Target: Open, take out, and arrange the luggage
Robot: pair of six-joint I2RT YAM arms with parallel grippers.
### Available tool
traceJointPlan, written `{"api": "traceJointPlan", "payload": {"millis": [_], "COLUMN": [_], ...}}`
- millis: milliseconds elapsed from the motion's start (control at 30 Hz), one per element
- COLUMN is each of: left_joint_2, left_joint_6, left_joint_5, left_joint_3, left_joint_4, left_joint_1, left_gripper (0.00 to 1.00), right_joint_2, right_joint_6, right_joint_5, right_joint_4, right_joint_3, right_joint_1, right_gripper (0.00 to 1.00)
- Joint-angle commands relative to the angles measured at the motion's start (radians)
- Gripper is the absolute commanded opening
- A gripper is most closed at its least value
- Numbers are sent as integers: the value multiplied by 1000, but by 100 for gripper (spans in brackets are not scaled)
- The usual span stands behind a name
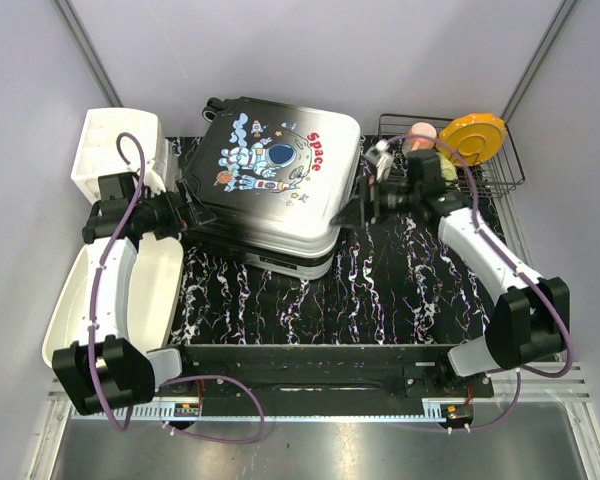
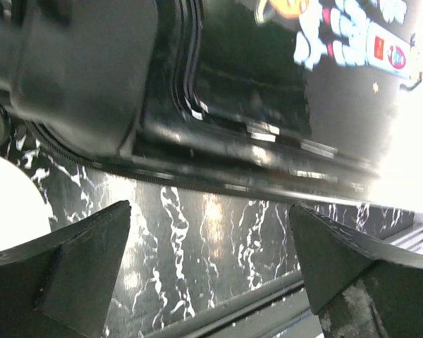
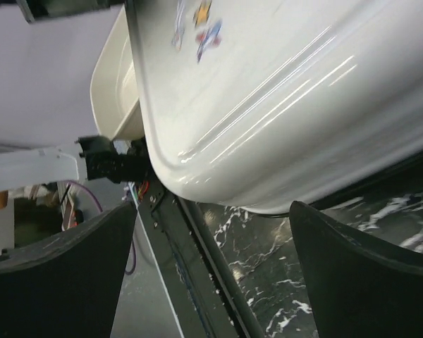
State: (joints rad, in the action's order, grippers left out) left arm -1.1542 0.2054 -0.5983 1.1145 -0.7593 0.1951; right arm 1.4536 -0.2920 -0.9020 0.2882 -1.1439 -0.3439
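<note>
Hard plastic, glossy, shading from black to white: the luggage (image 1: 275, 180) lies flat at the middle of the marbled table (image 1: 400, 290) with its printed shell uppermost. A black wheel shows at its far left corner. The white tub (image 1: 130, 290) is just beside it on the left and the wire basket (image 1: 500, 170) on the right.

My left pincer (image 1: 198, 213) stands at the case's left edge with its jaws spread wide and nothing between them. Its wrist view shows the dark shell and the ribbed seam just ahead, above bare table. My right pincer (image 1: 365, 205) stands at the right edge, equally wide and empty, facing the white rounded corner. I cannot tell whether either fingertip touches the shell.

Assessment of handling:
- The shell looks rigid and should not yield under a pinch.
- The surface is slick, to judge by the strong highlights, so a flat-face grip would likely slide.
- The body is far too broad for either pincer to span, and probably heavy for one arm.

Recommended hold: the lip of the upper shell along the seam, one pincer on each side, raised evenly. The upper half appears to sit slightly skewed over the lower. Whether the zip is undone I cannot confirm.
</note>
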Motion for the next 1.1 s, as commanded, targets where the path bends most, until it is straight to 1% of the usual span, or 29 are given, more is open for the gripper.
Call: {"api": "traceJointPlan", "payload": {"millis": [0,33,67,100,133,167,200,233,267,333,367,433,467,533,567,667,700,733,867,900,967,1000,1033,1067], "left_joint_2": [-60,-71,-78,-81,-78,-72,-53,-42,-33,0,13,45,56,76,79,100,106,108,120,116,106,94,91,85], "left_joint_6": [106,115,124,127,127,120,114,108,94,86,77,69,65,65,66,66,68,71,86,92,109,114,112,100], "left_joint_5": [-15,-26,-31,-34,-37,-37,-32,-32,-31,-40,-44,-50,-47,-51,-49,-37,-29,-29,-32,-35,-81,-101,-110,-109], "left_joint_3": [25,19,16,10,-4,-13,-22,-42,-51,-83,-94,-123,-133,-162,-171,-208,-217,-235,-272,-275,-283,-286,-283,-279], "left_joint_4": [216,224,230,239,242,247,247,248,247,245,245,245,245,245,247,242,233,232,252,268,293,316,324,327], "left_joint_1": [4,4,3,3,3,3,3,3,3,3,3,0,-2,-2,-3,-5,-6,-6,-6,-5,-6,-11,-16,-20], "left_gripper": [99,99,99,99,99,99,99,99,99,99,99,99,99,99,99,99,99,99,99,99,99,99,99,99], "right_joint_2": [13,43,106,143,181,259,299,339,414,488,561,635,712,793,879,1029,1047,1056,1128,1136,1139,1134,1131,1119], "right_joint_6": [37,50,62,65,65,62,56,51,33,1,-22,-44,-62,-91,-128,-191,-200,-206,-281,-295,-338,-355,-393,-410], "right_joint_5": [-20,6,37,88,103,119,149,149,152,166,170,173,169,152,144,114,97,89,-4,-47,-96,-160,-197,-237], "right_joint_4": [17,19,19,16,11,9,8,-6,-18,-62,-75,-98,-101,-101,-101,-133,-188,-208,-261,-270,-279,-312,-320,-326], "right_joint_3": [-203,-247,-339,-387,-436,-532,-577,-621,-699,-770,-843,-924,-1015,-1117,-1224,-1406,-1415,-1413,-1436,-1433,-1385,-1361,-1337,-1290], "right_joint_1": [194,218,236,261,269,273,276,275,275,275,275,275,275,275,273,269,258,250,212,206,191,187,184,184], "right_gripper": [100,100,100,100,100,100,100,100,100,100,100,100,100,100,100,100,100,100,100,100,100,100,94,91]}}
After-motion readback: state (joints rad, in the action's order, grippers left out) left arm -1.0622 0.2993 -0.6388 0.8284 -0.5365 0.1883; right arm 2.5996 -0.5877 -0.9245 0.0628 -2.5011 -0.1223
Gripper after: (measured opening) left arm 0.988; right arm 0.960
